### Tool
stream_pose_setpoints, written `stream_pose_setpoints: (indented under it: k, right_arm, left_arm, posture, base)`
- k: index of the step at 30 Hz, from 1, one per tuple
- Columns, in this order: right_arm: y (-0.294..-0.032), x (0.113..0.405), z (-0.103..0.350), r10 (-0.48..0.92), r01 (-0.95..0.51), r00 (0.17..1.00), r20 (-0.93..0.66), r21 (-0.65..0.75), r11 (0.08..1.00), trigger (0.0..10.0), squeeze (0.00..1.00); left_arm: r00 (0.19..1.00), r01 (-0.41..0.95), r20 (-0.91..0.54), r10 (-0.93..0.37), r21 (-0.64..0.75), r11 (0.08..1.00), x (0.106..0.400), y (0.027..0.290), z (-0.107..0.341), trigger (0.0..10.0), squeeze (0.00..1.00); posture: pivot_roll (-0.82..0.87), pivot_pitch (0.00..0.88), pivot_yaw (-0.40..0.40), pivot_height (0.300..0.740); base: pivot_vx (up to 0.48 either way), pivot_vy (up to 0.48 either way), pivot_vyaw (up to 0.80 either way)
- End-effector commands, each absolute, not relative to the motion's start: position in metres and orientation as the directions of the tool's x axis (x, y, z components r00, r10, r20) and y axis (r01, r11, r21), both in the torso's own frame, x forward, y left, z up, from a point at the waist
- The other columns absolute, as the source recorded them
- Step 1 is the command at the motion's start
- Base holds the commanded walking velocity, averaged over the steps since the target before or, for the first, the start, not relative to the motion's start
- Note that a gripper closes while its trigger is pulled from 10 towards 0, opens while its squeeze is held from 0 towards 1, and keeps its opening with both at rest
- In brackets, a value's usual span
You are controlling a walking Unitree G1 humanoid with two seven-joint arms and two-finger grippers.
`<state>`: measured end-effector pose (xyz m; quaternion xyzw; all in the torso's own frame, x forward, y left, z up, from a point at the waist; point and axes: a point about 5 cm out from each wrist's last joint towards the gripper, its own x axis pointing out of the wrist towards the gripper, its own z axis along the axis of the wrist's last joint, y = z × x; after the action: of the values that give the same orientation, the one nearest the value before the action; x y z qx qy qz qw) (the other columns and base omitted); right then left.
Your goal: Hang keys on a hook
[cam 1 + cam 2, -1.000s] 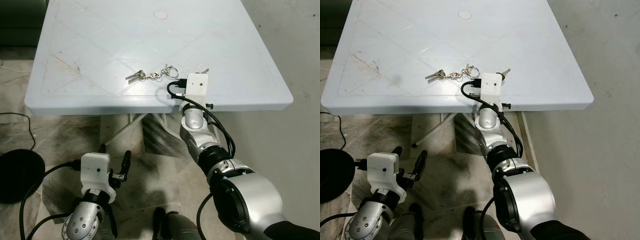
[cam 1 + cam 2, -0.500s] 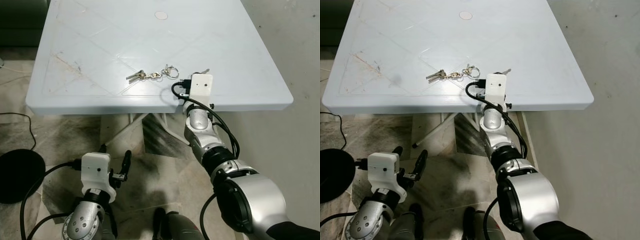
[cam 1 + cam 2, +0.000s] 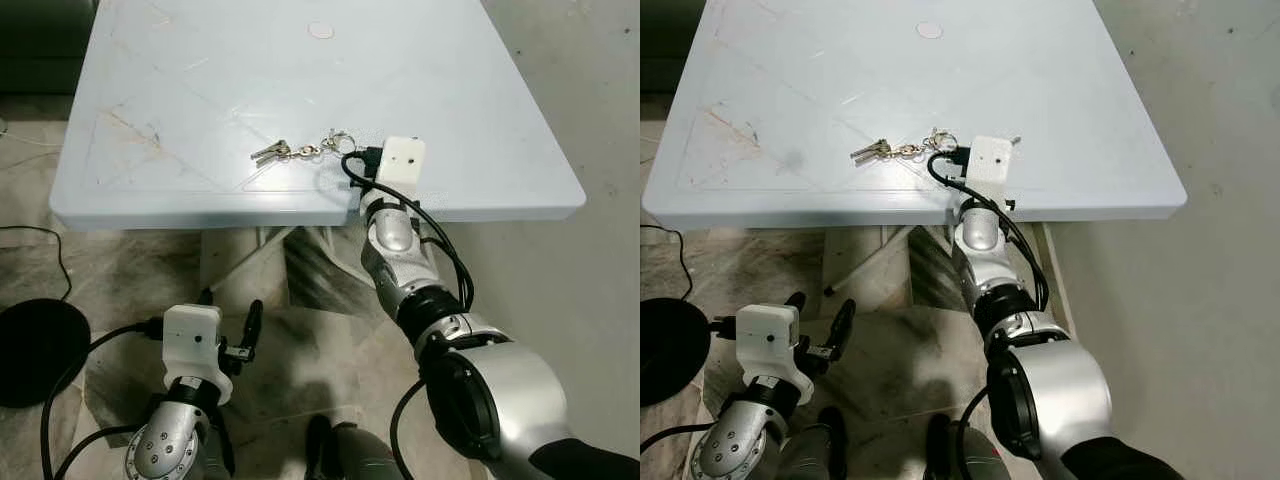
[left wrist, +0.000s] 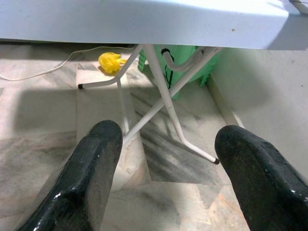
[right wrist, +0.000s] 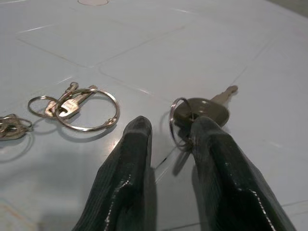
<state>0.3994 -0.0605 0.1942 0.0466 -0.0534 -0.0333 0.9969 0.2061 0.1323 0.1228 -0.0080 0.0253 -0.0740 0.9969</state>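
Here the right gripper [image 5: 166, 144] is resting low over the table [image 3: 200, 60], jaws nearly closed with a slim gap, gripping nothing; a dark-headed key [image 5: 202, 111] on its small ring is lying just past the fingertips, apparently the target. Beside it, the larger key bunch [image 3: 300, 150] is lying flat near the table's front edge. The left gripper [image 4: 168, 168] is hanging idle below table height, jaws wide apart, empty.
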Motion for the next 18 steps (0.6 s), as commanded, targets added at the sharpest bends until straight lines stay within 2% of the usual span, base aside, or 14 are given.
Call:
stream_pose_setpoints:
  k: [1, 18]
  right_arm:
    - [-0.0603, 0.4001, 0.1991, -0.083, 0.069, 0.99, 0.117, 0.116, 0.991, 10.0, 0.0]
    - [-0.0547, 0.3984, 0.1974, -0.108, 0.1, 0.988, 0.112, 0.071, 0.992, 10.0, 0.0]
  left_arm:
    - [0.987, 0.144, -0.068, -0.146, -0.024, 0.989, 0.2047, 0.1312, 0.118, 10.0, 0.0]
    - [0.989, 0.129, -0.072, -0.131, -0.03, 0.991, 0.1987, 0.132, 0.1186, 10.0, 0.0]
  posture:
    - [0.08, 0.287, -0.158, 0.74]
    - [0.1, 0.314, -0.155, 0.74]
  base:
    - [0.0, 0.0, 0.0]
    - [0.0, 0.0, 0.0]
